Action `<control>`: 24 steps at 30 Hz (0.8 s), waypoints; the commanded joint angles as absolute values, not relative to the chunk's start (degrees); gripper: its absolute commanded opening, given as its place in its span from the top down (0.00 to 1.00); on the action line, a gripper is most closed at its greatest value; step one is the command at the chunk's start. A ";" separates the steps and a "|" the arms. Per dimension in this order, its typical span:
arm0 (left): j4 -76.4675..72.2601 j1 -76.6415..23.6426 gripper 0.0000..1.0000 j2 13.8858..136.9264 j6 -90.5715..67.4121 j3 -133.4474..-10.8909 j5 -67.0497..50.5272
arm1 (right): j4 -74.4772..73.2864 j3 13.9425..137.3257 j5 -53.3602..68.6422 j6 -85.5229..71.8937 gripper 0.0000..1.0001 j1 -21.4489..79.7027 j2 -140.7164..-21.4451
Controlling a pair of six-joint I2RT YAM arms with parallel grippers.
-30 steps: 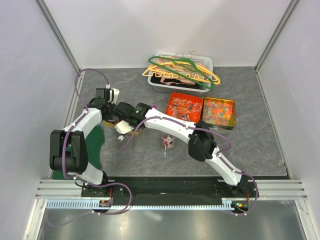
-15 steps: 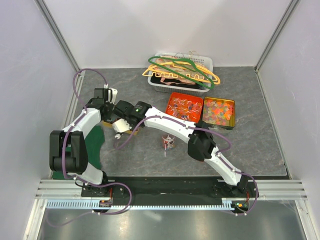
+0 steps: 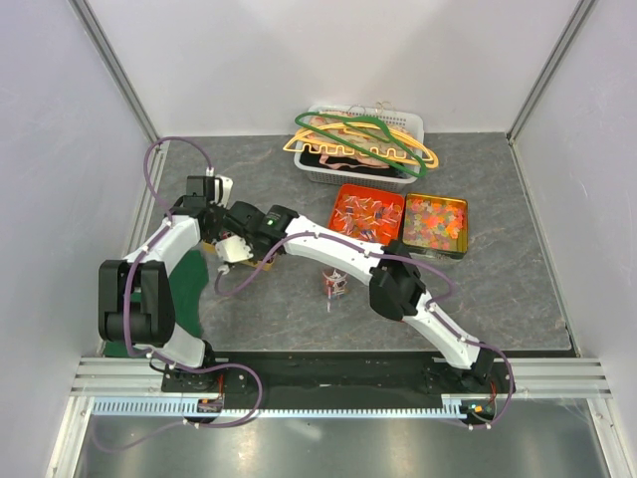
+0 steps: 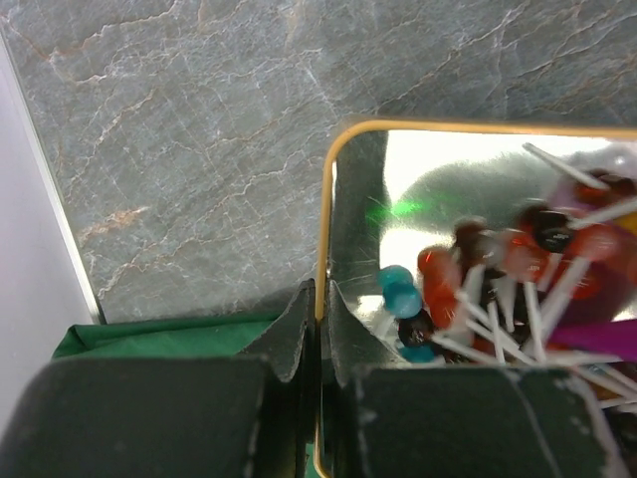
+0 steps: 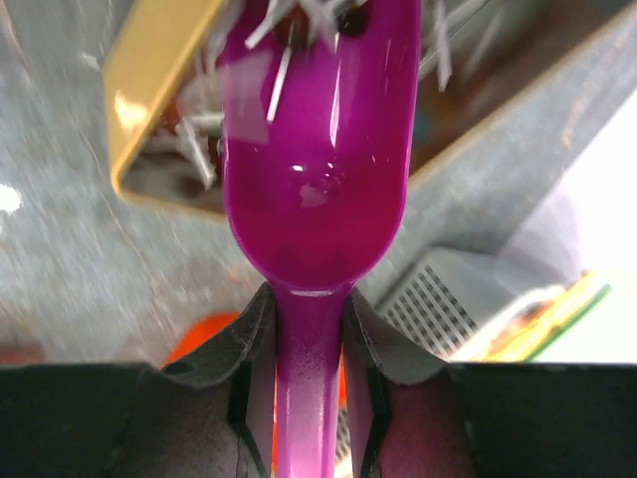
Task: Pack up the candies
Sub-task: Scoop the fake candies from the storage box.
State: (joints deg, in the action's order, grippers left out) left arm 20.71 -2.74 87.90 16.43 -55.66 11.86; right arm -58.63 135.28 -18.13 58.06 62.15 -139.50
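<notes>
A gold-rimmed tin (image 4: 324,199) holds red, blue and white candies (image 4: 468,289). My left gripper (image 4: 320,299) is shut on the tin's near rim, one finger inside and one outside. My right gripper (image 5: 309,299) is shut on the handle of a purple scoop (image 5: 318,179). The scoop's bowl hangs over the tin (image 5: 149,90) and its candies (image 5: 189,139). In the top view both grippers meet at the left, the left gripper (image 3: 212,231) beside the right gripper (image 3: 237,244). The tin is mostly hidden under them.
A red tray (image 3: 368,211) of wrapped candies and an orange tray (image 3: 435,221) of coloured sweets sit at centre right. A white basket (image 3: 410,124) of coat hangers stands behind them. A small red-and-white object (image 3: 335,282) stands mid-table. A green cloth (image 3: 189,284) lies at the left.
My right gripper has moved left and a little toward the front with the purple scoop, over the tin. The left gripper has stayed on the tin's rim.
</notes>
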 commanded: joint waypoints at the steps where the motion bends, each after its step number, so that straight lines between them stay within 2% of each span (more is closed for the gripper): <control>1: 15.03 -2.90 0.98 84.90 16.70 -56.34 10.02 | -57.14 134.39 -10.90 54.41 1.00 63.98 -143.61; 10: 15.03 -2.55 0.98 85.08 16.52 -56.25 9.58 | -53.00 129.73 -9.05 49.14 1.00 64.07 -142.03; 24: 15.03 -2.20 0.98 84.81 16.35 -56.25 9.14 | -47.20 129.82 -8.52 37.54 1.00 66.09 -141.59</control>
